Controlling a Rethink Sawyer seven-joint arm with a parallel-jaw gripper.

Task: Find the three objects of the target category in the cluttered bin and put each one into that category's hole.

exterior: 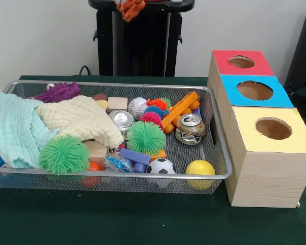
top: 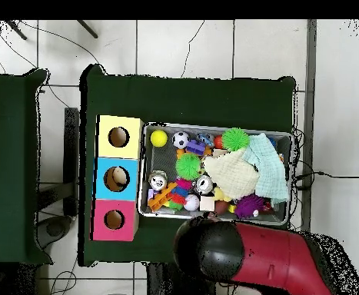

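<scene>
The silver wire-mesh bin [exterior: 117,84] stands on the green table and is full of clutter; it also shows in the overhead view [top: 217,127]. Inside are two green spiky balls [exterior: 146,138] [exterior: 64,154], a yellow ball [exterior: 200,174], a soccer ball [exterior: 160,168], a baseball [exterior: 137,107], two crushed cans [exterior: 189,128] [exterior: 122,119], an orange plastic piece [exterior: 179,109] and a wooden block [exterior: 117,103]. Next to the bin stand three wooden boxes, each with a round hole: red [exterior: 241,62], blue [exterior: 254,90], yellow [exterior: 273,128]. The red and black arm [top: 244,257] reaches over the bin's edge; its gripper is hidden.
A mint cloth [exterior: 13,130] and a cream cloth [exterior: 81,118] cover the bin's left part and hide what lies under them. A purple spiky toy [exterior: 58,92] lies at the bin's far left corner. The robot's black pedestal [exterior: 140,41] stands behind the table.
</scene>
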